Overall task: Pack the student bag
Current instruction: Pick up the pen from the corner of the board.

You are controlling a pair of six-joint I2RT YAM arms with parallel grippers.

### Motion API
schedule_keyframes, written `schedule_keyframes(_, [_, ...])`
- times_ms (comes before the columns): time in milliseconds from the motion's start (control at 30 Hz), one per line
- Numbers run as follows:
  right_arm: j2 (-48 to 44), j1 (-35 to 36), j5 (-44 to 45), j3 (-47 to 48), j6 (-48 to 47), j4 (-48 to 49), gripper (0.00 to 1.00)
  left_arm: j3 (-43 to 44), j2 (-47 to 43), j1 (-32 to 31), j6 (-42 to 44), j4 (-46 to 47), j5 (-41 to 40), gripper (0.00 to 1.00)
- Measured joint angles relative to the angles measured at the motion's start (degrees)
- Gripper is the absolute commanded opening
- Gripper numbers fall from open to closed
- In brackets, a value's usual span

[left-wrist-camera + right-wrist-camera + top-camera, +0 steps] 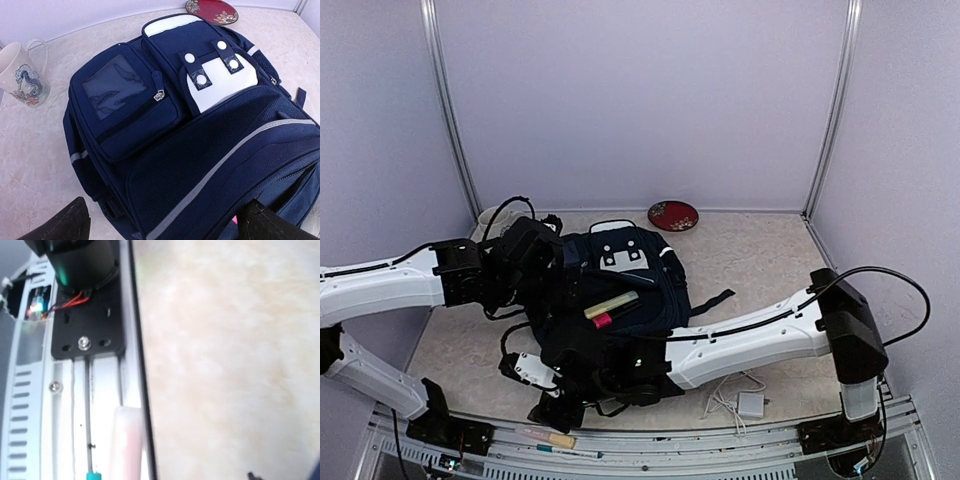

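- While the top view shows the student bag [620, 290] lying flat mid-table, the left claw [552, 258] hangs over its upper-left corner. The right claw [555, 408] sits low off its near-left corner, at the table edge. A yellow marker [612, 304] and a red marker [602, 321] lie in the open bag between the two claws.
- Left wrist view: the left claw [165, 217] is spread wide and carries nothing. The bag fills the space below and ahead of it, with a mug [22, 75] off to its left and a red dish [212, 10] far ahead. Only this view shows what looks like the open zip beside the right fingertip [265, 225].
- Right wrist view: no bag, only bare table [225, 340] and the rail [75, 415], with a pale stick [127, 440] just beneath the claw. Its fingers hardly show, so I cannot tell how wide it stands, but it holds nothing.
- Likely step: fetching the next item. Centre the right claw across the stick's narrow side, and let the left claw spread the opening.
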Motion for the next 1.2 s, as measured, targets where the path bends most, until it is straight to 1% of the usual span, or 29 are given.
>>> schedule_keyframes(100, [7.02,1.31,0.17,8.15,0.02,-4.76,0.68,-0.74,-1.57,0.22,-0.55,-1.27,0.09,0.99])
schedule_keyframes(233, [14.38,2.34,-0.55,17.57,-0.37,-10.86,0.66,-1.4,-2.01,0.39,-1.09,-2.21,0.09,0.99])
schedule_keyframes(400, [19.39,2.86,-0.33,23.17,-0.55,-16.26,0.58,-1.4,-1.75,0.42,-1.03,-2.16,0.57,0.99])
schedule_keyframes(567, [20.81,3.17,-0.39,24.17,-1.05,-19.41,0.55,-1.42,-1.4,0.39,-0.52,-1.49,1.44,0.99])
schedule_keyframes(700, [22.23,3.5,-0.02,26.82,-1.51,-21.73,0.43,-1.44,-1.29,0.24,-0.04,-1.05,1.55,0.99])
schedule_keyframes(900, [24.17,4.07,3.89,30.25,-1.64,-25.05,0.26,-1.44,-0.76,-0.04,0.42,-0.9,1.53,0.99])
schedule_keyframes(1000, [24.04,4.15,5.27,30.03,-1.51,-25.07,0.18,-1.44,-0.66,-0.57,0.87,-0.9,1.53,0.99])
schedule_keyframes(1100, [22.58,4.0,6.32,27.58,-1.4,-24.24,0.12,-1.44,-0.48,-1.05,1.42,-0.83,1.49,0.99])
schedule_keyframes(1200, [20.59,3.65,6.51,24.41,-2.08,-23.61,0.09,-1.44,-0.07,-1.64,1.7,-0.57,1.44,0.99])
